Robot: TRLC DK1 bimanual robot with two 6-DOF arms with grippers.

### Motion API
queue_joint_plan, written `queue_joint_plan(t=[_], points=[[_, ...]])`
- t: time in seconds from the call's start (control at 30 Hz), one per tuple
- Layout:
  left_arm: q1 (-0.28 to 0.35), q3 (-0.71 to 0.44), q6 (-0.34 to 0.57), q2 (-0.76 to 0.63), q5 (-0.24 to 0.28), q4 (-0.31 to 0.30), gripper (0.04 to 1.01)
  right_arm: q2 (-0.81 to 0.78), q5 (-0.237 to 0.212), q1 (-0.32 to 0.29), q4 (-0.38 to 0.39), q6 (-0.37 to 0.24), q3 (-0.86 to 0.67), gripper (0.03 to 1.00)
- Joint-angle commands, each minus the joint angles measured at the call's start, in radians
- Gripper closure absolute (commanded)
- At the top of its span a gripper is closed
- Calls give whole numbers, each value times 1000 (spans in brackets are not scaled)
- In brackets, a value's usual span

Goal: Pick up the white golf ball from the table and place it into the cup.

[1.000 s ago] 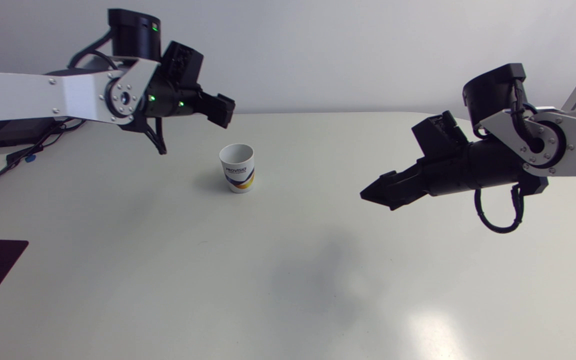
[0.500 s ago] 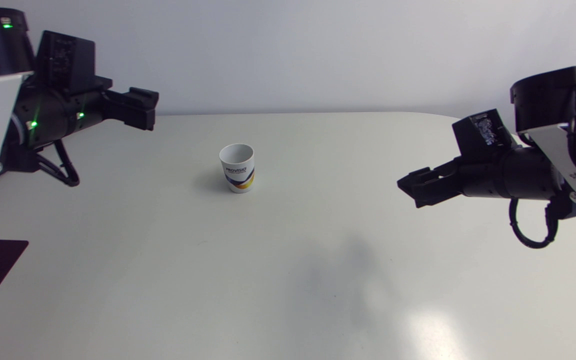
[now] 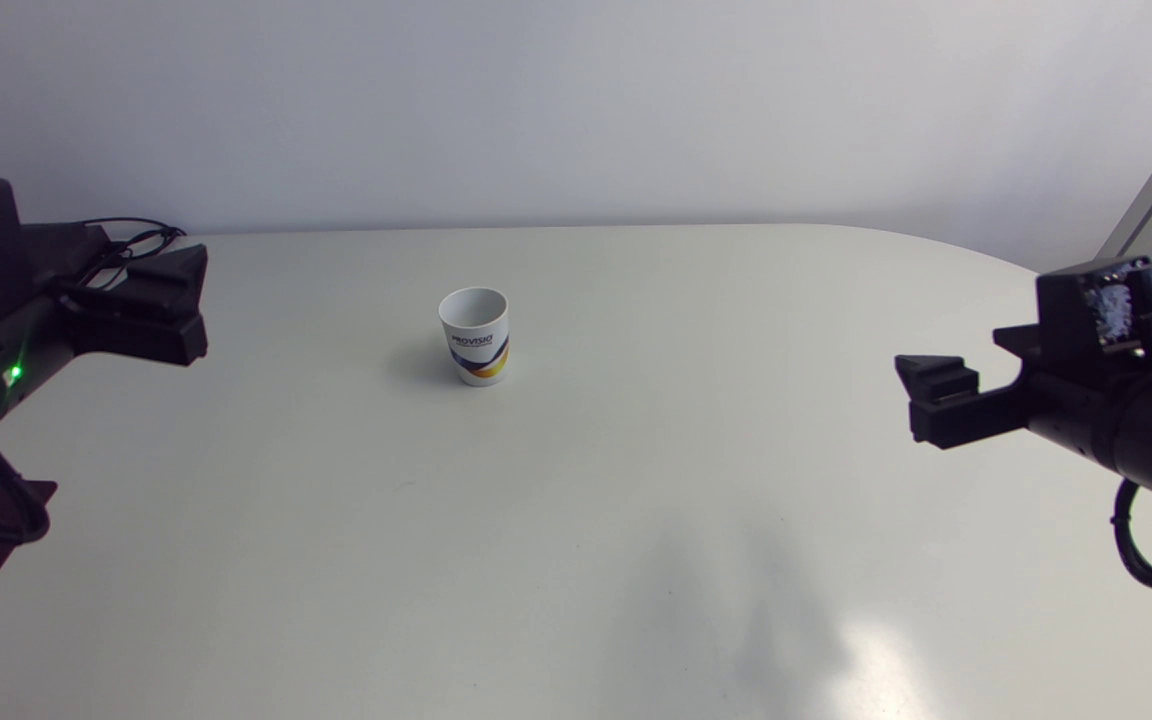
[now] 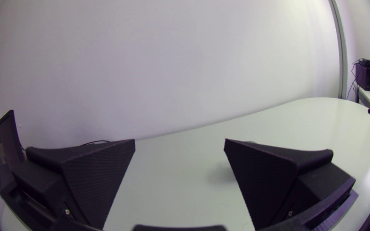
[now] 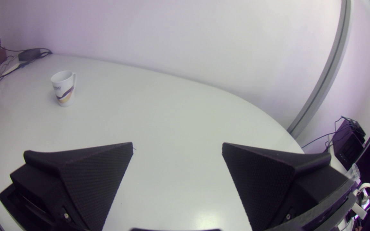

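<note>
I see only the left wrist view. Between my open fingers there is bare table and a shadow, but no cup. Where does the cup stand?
Observer: In the head view the cup stands upright on the table, between both arms and nearer the left gripper.
Operator: Does a golf ball lie on the table?
Observer: No view shows a golf ball on the table. The head view does not show the bottom of the cup.
Operator: Does the right gripper hold something?
Observer: No. In its own wrist view the right gripper is open and empty, far from the cup.
</note>
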Motion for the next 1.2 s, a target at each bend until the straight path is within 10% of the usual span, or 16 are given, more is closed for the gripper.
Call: queue_joint_plan(t=[0.0,0.37,0.7,1.17], points=[[-5,-62,-17,-87,-14,-13,57,-90,8,-25,38,-17,-76,59],[43,-243,-31,-448,-58,-79,51,-393,191,-49,99,-31,-294,59],[77,-392,-98,-750,-61,-126,51,-642,226,-30,67,-94,-442,59],[147,-497,-134,-751,-63,113,51,-806,226,3,29,-140,-537,61]])
